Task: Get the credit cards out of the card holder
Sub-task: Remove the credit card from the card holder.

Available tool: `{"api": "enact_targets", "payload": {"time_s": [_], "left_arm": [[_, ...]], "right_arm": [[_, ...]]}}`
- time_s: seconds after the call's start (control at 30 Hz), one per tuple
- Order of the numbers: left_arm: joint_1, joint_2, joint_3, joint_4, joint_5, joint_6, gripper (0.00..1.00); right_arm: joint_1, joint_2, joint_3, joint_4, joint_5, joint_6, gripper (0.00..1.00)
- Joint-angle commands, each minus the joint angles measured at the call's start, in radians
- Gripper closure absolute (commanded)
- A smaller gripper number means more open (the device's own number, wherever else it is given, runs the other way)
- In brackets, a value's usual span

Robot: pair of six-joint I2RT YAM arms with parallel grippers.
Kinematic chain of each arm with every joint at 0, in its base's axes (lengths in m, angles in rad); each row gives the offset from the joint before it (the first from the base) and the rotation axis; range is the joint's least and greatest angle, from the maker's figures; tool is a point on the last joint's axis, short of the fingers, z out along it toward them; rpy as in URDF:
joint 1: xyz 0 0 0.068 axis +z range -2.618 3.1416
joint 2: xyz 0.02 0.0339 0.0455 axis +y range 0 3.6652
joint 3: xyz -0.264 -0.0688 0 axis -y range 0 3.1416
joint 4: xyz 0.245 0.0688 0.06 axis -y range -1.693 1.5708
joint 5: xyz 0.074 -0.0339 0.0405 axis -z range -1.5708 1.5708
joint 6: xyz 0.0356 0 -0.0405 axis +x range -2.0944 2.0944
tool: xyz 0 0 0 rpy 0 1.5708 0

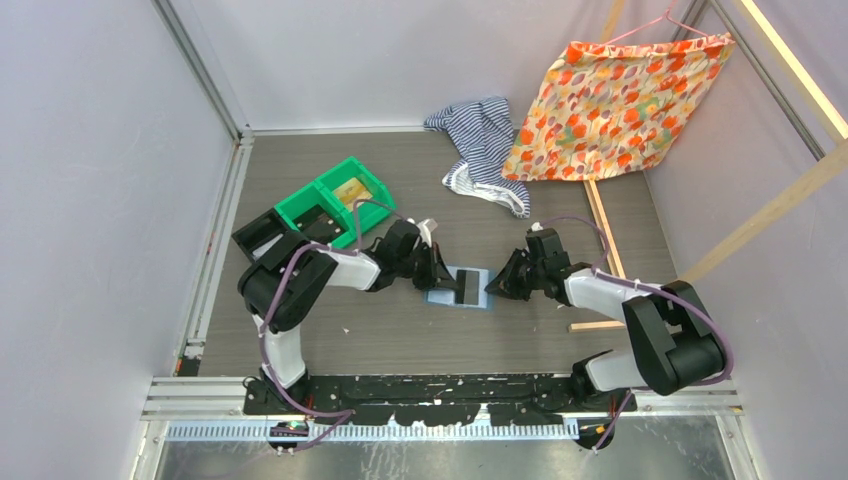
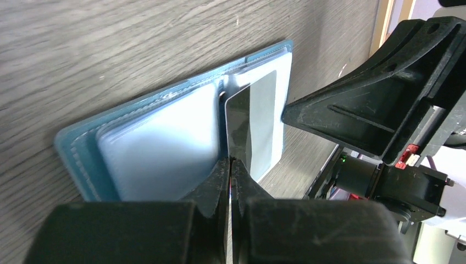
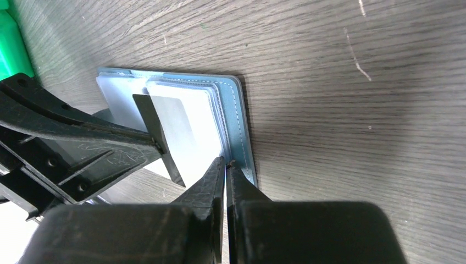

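credit card (image 2: 239,124), where is it now?
– it is partly out of the card holder (image 2: 82,154) and tilted up. the holder lies open on the table (image 3: 357,137) between your arms. your left gripper (image 2: 231,162) pinches the card's near edge.
and the right gripper (image 3: 225,164)?
– it is closed thin, with the tips at the holder's edge. i cannot tell if it pinches or only presses.
how will the card handle?
– i think it is stiff, light and smooth, so it can slip. keep hold of the edge and pull along the slot. the soft holder may lift.
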Motion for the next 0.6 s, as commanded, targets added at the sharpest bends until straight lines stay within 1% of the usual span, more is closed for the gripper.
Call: {"api": "enact_targets", "payload": {"time_s": [0.0, 0.33, 0.47, 0.57], "left_arm": [[0.039, -0.066, -0.037, -0.006, 0.008, 0.042, 0.99], [0.087, -0.128, -0.089, -0.037, 0.034, 0.058, 1.00], [0.087, -0.155, -0.051, -0.146, 0.040, 0.071, 0.99], [0.086, -0.200, -0.044, -0.194, 0.027, 0.078, 0.99]], "right_arm": [[-0.009, 0.035, -0.021, -0.024, 0.032, -0.015, 0.94], [-0.020, 0.031, -0.016, -0.033, 0.026, -0.020, 0.94], [-0.025, 0.001, -0.003, -0.062, 0.029, -0.029, 0.93], [-0.026, -0.026, 0.008, -0.093, 0.036, -0.036, 0.92]]}}
